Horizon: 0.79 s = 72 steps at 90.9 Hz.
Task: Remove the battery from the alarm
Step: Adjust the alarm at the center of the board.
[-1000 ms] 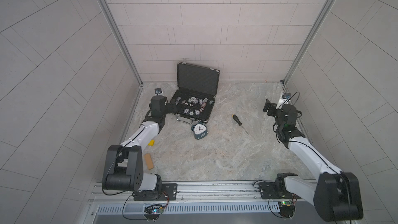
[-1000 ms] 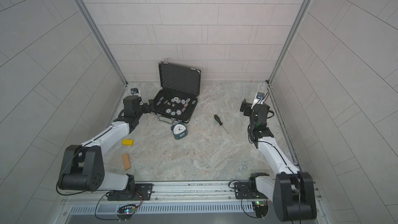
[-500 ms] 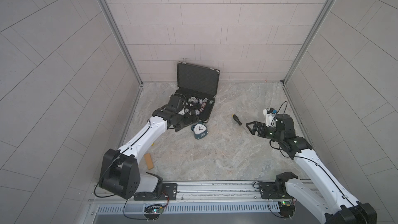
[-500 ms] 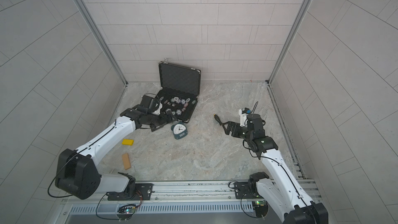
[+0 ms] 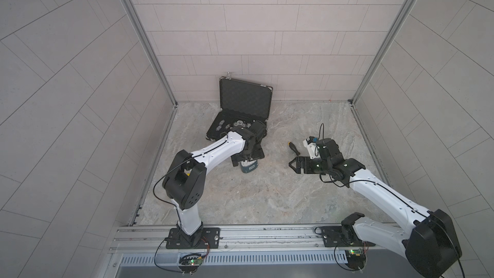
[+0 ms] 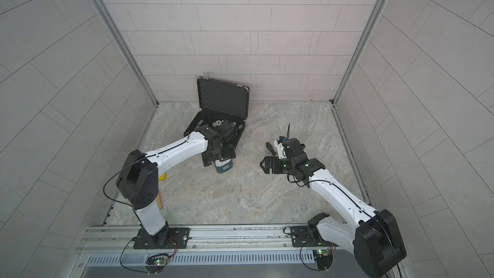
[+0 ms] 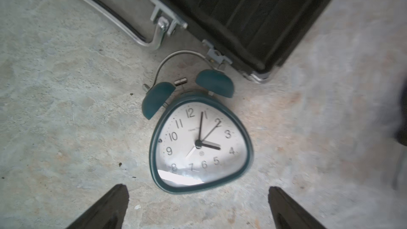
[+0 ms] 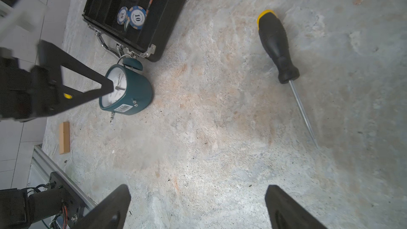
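The teal alarm (image 5: 248, 168) (image 6: 224, 167) lies on the stone floor just in front of the open black case, its white dial facing up (image 7: 200, 146). Its back is hidden, and the battery is out of view. My left gripper (image 5: 248, 159) (image 6: 218, 159) hovers directly above the alarm, open, with nothing between its fingers (image 7: 197, 190). One of its fingers (image 8: 88, 84) crosses in front of the dial in the right wrist view, where the alarm (image 8: 130, 93) shows a barcode sticker. My right gripper (image 5: 291, 165) (image 6: 263, 165) (image 8: 197, 189) is open and empty, to the right of the alarm, pointing toward it.
An open black case (image 5: 244, 100) (image 6: 223, 97) (image 8: 171, 23) (image 7: 264, 18) with poker chips and red dice stands behind the alarm. A black-handled screwdriver (image 5: 292, 147) (image 6: 270, 148) (image 8: 277, 47) lies by the right arm. A wooden block (image 8: 64, 137) and a yellow block (image 6: 162, 177) lie at the left.
Both arms have swung in from the side walls. The left gripper came over the case to above the alarm; the right gripper came down past the screwdriver, pointing at the alarm. Both stayed open.
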Motion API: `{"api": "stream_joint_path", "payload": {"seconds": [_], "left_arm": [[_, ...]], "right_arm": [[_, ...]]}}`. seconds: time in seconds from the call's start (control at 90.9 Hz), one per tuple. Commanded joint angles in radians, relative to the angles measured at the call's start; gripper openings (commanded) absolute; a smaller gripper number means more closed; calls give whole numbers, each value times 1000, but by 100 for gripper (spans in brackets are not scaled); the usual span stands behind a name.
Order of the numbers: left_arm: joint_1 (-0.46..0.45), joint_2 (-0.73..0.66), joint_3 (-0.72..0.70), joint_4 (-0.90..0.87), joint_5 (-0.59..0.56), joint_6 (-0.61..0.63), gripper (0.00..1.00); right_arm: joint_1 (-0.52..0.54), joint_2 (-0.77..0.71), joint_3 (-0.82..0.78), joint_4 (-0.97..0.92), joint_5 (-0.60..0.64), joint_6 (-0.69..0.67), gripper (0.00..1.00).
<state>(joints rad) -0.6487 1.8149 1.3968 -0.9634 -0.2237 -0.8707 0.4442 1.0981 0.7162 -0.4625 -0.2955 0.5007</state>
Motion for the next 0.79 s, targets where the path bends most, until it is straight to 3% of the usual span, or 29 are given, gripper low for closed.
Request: {"api": "stream_joint_path", "payload": {"seconds": [0.0, 0.429, 0.715, 0.781], "left_arm": [[-6, 38, 50, -54, -48, -27, 100], [1, 141, 101, -4, -58, -12, 100], [27, 134, -25, 111, -6, -15, 100], [32, 114, -47, 138, 4, -10, 94]], "right_arm": [[4, -2, 8, 31, -8, -30, 100], [4, 38, 15, 40, -55, -43, 100], [3, 59, 45, 23, -58, -52, 100], [3, 58, 49, 20, -60, -51, 100]]}}
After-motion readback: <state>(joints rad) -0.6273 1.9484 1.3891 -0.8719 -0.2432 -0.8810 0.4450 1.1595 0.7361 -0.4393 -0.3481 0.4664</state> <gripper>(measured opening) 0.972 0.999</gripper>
